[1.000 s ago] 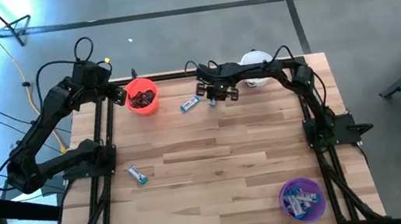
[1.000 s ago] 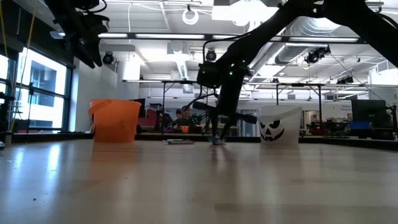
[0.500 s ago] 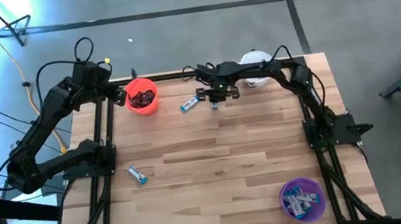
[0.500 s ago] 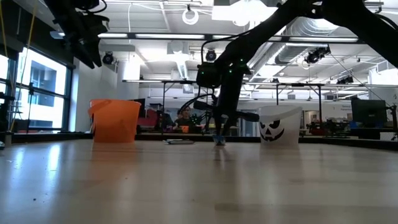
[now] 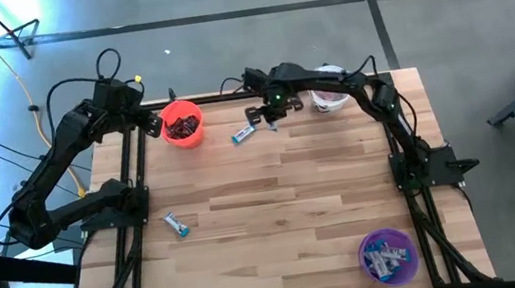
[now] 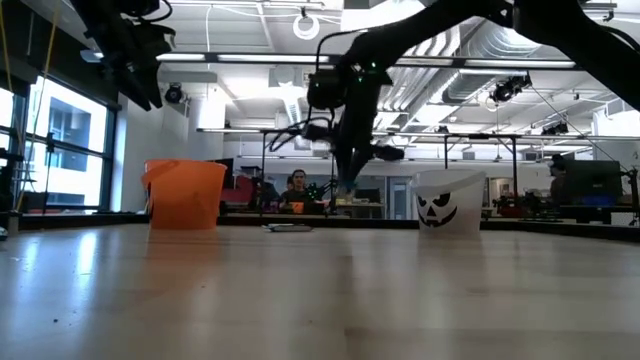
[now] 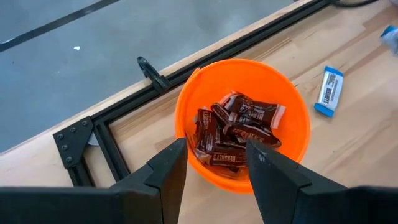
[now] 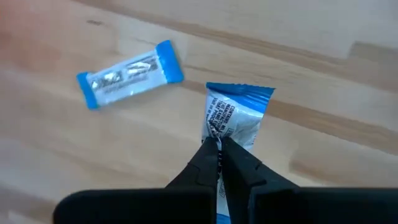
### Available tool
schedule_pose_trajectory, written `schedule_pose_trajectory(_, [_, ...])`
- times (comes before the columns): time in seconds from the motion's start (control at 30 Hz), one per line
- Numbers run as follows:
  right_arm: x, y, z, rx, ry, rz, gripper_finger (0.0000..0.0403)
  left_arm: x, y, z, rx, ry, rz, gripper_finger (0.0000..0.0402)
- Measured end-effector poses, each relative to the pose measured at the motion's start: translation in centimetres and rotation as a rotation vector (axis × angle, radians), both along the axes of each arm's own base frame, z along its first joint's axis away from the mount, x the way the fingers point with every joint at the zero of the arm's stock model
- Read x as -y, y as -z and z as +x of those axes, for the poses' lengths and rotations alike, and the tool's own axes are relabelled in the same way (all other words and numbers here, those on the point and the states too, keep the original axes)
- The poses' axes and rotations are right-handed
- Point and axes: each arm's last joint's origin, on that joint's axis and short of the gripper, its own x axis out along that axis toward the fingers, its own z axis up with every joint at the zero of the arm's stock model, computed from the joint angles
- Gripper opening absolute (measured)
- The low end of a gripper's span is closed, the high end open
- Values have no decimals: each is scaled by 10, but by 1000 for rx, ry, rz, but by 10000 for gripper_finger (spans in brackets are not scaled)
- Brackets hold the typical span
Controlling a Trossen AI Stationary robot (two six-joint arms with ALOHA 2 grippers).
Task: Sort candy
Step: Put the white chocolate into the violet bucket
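Note:
My right gripper point(image 8: 219, 149) is shut on a blue-and-white candy point(image 8: 234, 115) and hangs above the table's far middle point(image 5: 264, 118). A second blue-and-white candy point(image 8: 127, 74) lies flat on the wood just left of it point(image 5: 244, 135). A third candy point(image 5: 177, 224) lies near the left edge. My left gripper point(image 7: 214, 171) stands open above the orange cup point(image 7: 298, 124), which holds several dark brown candies point(image 7: 239, 134). My right gripper pinches the candy around its middle between its two fingertips. The fingers come steeply from above, pointing down. The candy shows a blue crimped end point(image 8: 239, 92) on either side of them, lifted clear of the table.
A white cup with a pumpkin face point(image 6: 447, 203) point(image 5: 330, 98) stands at the far edge right of my right gripper. A purple cup point(image 5: 387, 255) with blue-and-white candies stands at the near right corner. Bare wood fills the table's middle.
My right gripper has shut on the candy at the table top, then risen with it while rolling its wrist. The candy is now lifted clear of the wood. The candy beside it has stayed where it lay.

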Motion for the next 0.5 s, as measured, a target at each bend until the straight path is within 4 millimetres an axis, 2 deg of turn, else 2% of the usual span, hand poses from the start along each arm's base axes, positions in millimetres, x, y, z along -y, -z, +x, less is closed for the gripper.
schedule_pose_trajectory(0.23, [-11,-60,-4,-50,-136,-22,0,0,0,0,-14,17,5,152])
schedule_pose_trajectory(0.4, [-34,-114,-8,-37,-182,-89,0,0,0,0,-30,38,14,152])
schedule_pose_trajectory(0.5, [-52,-133,-19,17,-157,-105,0,0,0,0,-41,53,20,152])
